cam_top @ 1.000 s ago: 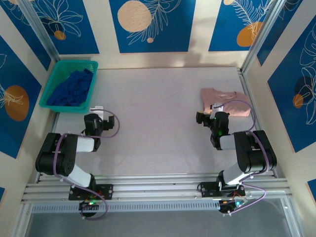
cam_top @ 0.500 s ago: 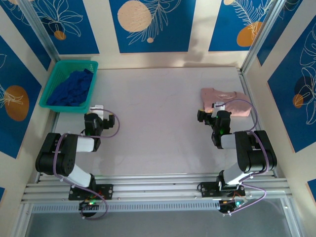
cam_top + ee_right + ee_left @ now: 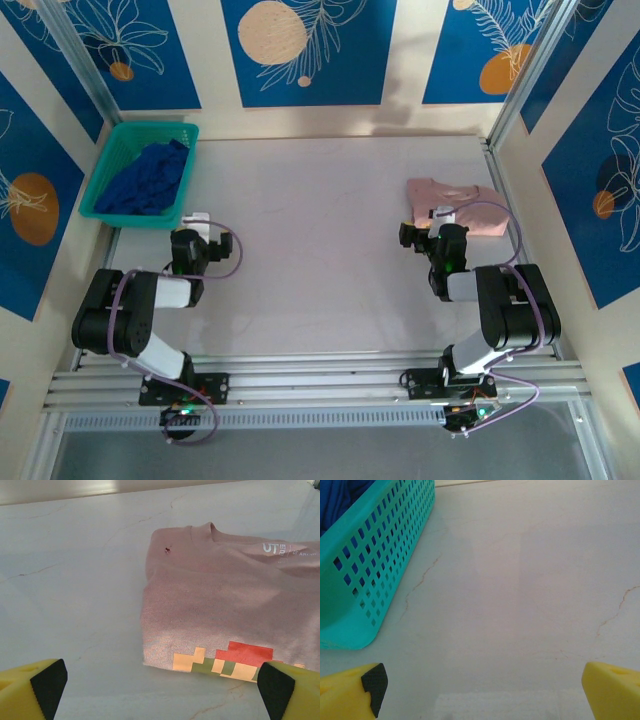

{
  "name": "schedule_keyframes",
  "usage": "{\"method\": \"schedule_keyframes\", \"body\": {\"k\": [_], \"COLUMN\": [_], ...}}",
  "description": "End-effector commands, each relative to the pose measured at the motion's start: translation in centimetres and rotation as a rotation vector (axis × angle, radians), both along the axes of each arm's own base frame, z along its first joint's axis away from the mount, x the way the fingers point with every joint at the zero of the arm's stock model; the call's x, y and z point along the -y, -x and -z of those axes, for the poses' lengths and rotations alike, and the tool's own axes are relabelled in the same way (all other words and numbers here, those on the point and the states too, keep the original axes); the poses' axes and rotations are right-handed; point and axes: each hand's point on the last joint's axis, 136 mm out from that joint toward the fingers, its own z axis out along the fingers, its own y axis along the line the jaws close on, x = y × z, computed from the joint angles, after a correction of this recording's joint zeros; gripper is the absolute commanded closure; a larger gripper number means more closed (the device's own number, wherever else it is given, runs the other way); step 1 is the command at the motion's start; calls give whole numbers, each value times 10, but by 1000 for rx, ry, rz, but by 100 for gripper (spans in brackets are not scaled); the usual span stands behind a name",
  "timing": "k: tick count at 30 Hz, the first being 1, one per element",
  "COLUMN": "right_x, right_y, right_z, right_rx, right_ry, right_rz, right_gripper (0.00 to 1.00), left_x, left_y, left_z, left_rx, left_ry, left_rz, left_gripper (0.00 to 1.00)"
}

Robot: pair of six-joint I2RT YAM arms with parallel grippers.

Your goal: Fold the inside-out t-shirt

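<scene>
A dark blue garment (image 3: 147, 179) is heaped in a teal basket (image 3: 99, 183) at the table's (image 3: 310, 250) far left corner.

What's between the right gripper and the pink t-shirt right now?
Only bare table: in the right wrist view, the right gripper faces the t-shirt across a bare strip.

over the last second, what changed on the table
The right tool crept slightly forward toward the pink t-shirt, jaws open, gripping nothing. The left tool, the t-shirt, the teal basket and the blue garment in it stayed put.
</scene>
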Motion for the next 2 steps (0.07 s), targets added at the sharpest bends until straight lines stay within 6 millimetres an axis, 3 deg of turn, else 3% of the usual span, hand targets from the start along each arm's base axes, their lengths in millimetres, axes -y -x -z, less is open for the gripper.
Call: {"method": "schedule_keyframes", "body": {"k": [1, 2], "right_x": [-1, 0], "right_y": [-6, -6], "right_z": [-11, -11], "right_rx": [36, 36], "right_ry": [-8, -7], "right_rz": [1, 2], "right_gripper": [1, 1], "left_x": [0, 0], "left_y": [-4, -4], "left_z": [-10, -10], "left_rx": [39, 39], "left_ry": [2, 2], "left_rz": [12, 12], "left_gripper": [0, 0]}}
